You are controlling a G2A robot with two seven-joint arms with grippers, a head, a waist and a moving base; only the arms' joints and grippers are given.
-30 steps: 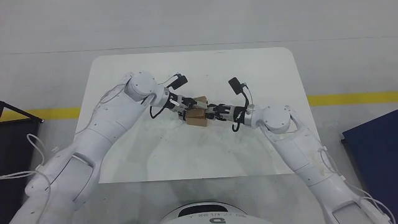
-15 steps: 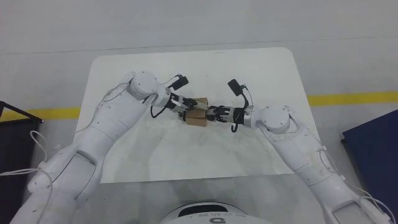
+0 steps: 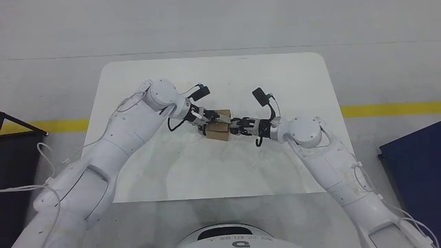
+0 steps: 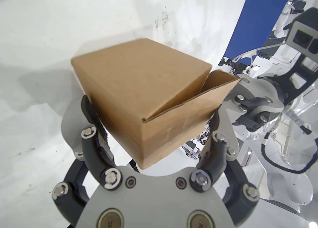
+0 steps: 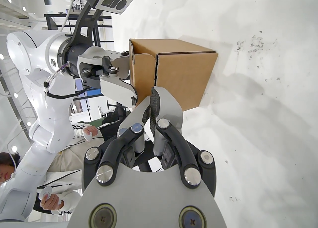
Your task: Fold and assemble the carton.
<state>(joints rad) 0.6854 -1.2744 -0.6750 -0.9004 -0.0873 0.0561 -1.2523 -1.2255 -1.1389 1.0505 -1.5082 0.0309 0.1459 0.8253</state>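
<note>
A small brown carton [image 3: 218, 128] sits near the middle of the white table [image 3: 289, 89]. My left gripper [image 4: 156, 124] is open around the carton [image 4: 139, 90], one finger on each of two opposite sides. One end flap [image 4: 213, 90] stands ajar. My right gripper [image 5: 152, 97] is shut, its fingers pressed together, with the tip against the carton [image 5: 178, 75] beside a rounded flap [image 5: 142, 75]. In the top view the left gripper [image 3: 202, 118] and the right gripper [image 3: 234, 127] meet the carton from opposite sides.
The tabletop around the carton is bare white, with a few dark scuff marks [image 5: 256, 42]. Beyond the table lie a yellow floor line [image 3: 393, 109], a blue object [image 3: 417, 158] at the right and a black frame [image 3: 14, 124] at the left.
The right gripper has barely moved. The left arm has shifted a little; the carton stays in place.
</note>
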